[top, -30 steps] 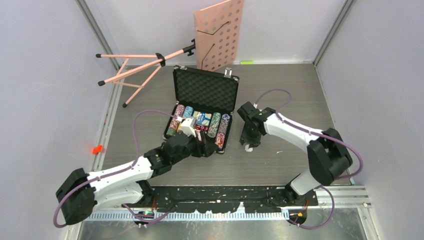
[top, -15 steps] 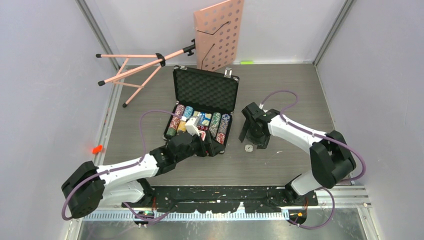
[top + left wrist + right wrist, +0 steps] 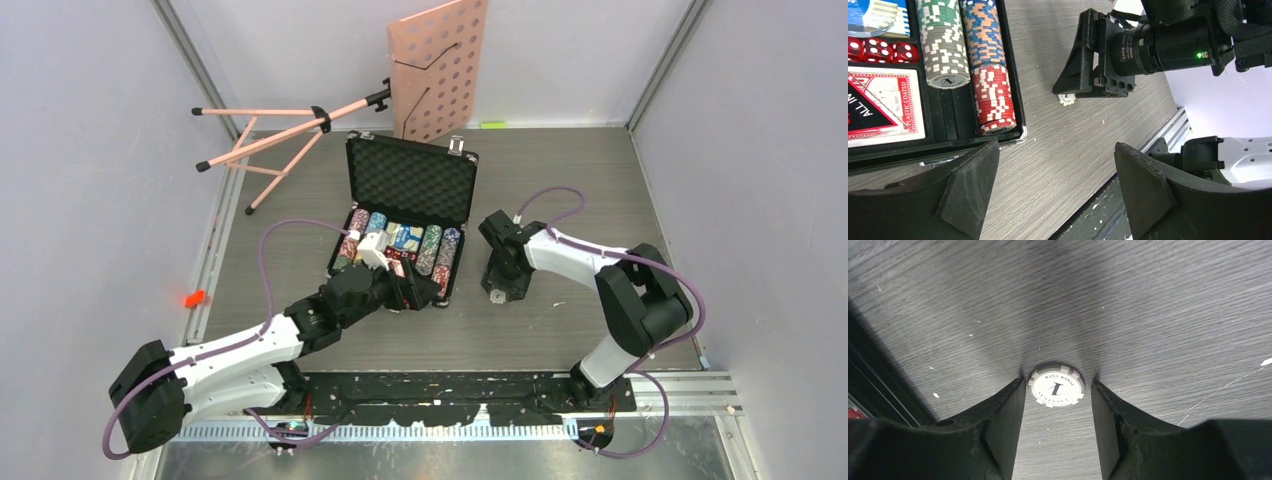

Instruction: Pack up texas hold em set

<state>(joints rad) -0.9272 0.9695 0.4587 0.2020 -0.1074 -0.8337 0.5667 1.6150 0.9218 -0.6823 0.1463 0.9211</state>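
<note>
The black poker case (image 3: 410, 180) lies open mid-table, its tray holding rows of striped chips (image 3: 430, 250), card decks and red dice (image 3: 878, 50). One loose white chip (image 3: 1056, 385) lies flat on the table right of the case; it also shows in the left wrist view (image 3: 1066, 99). My right gripper (image 3: 1058, 382) points down at it, jaws open, one fingertip on each side of the chip, close to its rim. My left gripper (image 3: 1055, 155) is open and empty, just off the case's near right corner (image 3: 415, 295).
A pink perforated music stand (image 3: 438, 65) leans against the back wall, its tripod legs (image 3: 265, 140) lying at the back left. A small red object (image 3: 194, 297) lies at the left edge. A black mounting rail (image 3: 450, 395) runs along the near edge.
My right gripper lifted and swung right off the loose chip, then came back down over it. My left gripper shifted slightly along the case's near edge.
</note>
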